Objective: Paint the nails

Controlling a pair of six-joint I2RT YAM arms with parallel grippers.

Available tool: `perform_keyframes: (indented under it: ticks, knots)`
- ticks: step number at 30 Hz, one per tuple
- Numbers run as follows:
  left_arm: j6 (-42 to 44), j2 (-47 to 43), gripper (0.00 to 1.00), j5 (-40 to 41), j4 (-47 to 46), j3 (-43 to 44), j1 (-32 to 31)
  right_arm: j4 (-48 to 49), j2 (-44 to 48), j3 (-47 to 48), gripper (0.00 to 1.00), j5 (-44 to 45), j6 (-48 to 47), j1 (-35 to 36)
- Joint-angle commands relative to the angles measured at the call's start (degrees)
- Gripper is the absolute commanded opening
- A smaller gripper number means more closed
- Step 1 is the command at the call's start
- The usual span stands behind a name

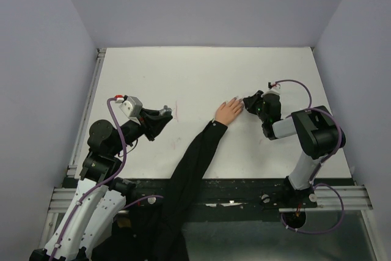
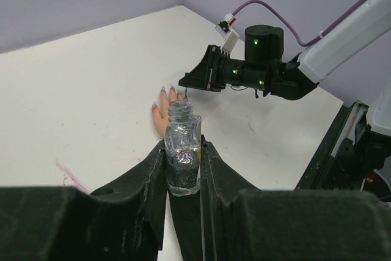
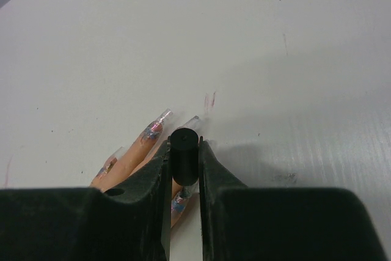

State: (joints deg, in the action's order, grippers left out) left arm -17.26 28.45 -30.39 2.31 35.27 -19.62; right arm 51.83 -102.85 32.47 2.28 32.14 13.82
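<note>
Gripping uncapped glitter-filled bottle (image 2: pixel 182 162), left tool (image 2: pixel 183 148)

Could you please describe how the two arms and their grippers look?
The left arm and right arm have black joints, white and grey links and a purple cable each. The left gripper and right gripper have black wedge-shaped fingers. Green lights dot the right wrist.

Long clear nails (image 3: pixel 162 118), pink-blue streaked, on pale fake hand (image 1: pixel 228 112), lying flat
</note>
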Motion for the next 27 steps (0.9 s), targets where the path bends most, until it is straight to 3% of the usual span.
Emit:
perform_keyframes:
  ticks: [1,27]
  knots:
    - [0.6,-0.1,0.0,-0.3,-1.5,1.8,-0.3,-0.9,-1.4,1.1,0.01,0.7,-0.3,0.2]
    - [0.7,0.0,0.0,-0.2,-1.4,1.7,-0.3,-2.6,-2.4,3.0,0.01,2.3,0.2,0.2]
